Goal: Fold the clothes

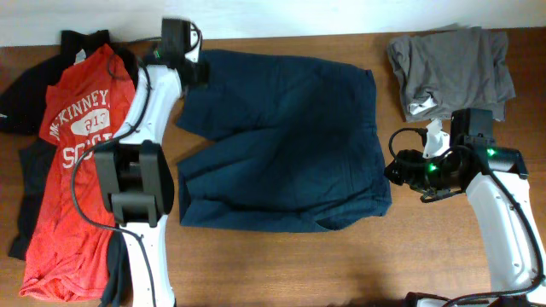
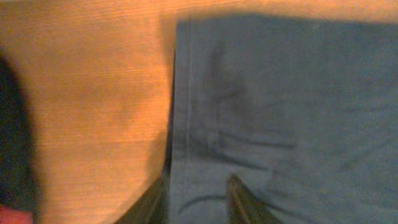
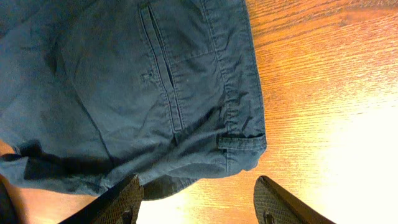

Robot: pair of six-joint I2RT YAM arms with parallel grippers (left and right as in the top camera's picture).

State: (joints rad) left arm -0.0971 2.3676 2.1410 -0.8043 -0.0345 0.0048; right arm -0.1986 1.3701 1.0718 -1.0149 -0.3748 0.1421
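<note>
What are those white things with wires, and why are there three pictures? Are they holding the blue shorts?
The white things are two robot arms at a wooden table, and each ends in a pincer with two fingers. The big picture looks down from above. The other two come from little cameras on the arms' wrists, so you see the fingers up close.

On the table lie blue shorts, a red T-shirt on top of black clothes, and a grey garment.

The left pincer sits at the shorts' edge with its fingers a little apart, holding nothing. The right pincer is open beside the shorts' waistband, holding nothing.
</note>
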